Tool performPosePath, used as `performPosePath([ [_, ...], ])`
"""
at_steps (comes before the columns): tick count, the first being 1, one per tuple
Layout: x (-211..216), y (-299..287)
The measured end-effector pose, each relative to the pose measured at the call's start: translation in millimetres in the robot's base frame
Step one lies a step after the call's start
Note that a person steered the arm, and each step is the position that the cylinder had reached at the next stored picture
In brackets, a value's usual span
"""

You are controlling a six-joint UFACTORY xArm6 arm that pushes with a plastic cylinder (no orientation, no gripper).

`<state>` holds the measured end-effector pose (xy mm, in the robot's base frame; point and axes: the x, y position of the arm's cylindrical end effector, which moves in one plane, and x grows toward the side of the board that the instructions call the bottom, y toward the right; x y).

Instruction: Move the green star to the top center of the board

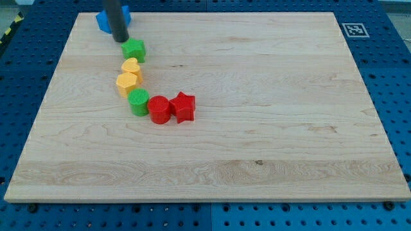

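Observation:
The green star (134,49) lies near the board's upper left. My tip (121,40) stands just to the star's upper left, almost touching it. Behind the rod a blue block (103,20) lies at the board's top left edge, partly hidden by the rod. Below the star a curved row runs down: a yellow heart (131,67), a yellow hexagon-like block (126,83), a green cylinder (138,101), a red cylinder (158,109) and a red star (183,106).
The wooden board (257,128) lies on a blue perforated table (395,77). A black-and-white marker tag (352,29) sits at the board's top right corner.

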<state>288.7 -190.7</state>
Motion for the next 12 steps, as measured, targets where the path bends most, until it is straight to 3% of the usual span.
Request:
performPosePath([
  [2,41.5,6.9],
  [6,45.1,149.6],
  [10,66.9,193.3],
  [12,48.8,203.2],
])
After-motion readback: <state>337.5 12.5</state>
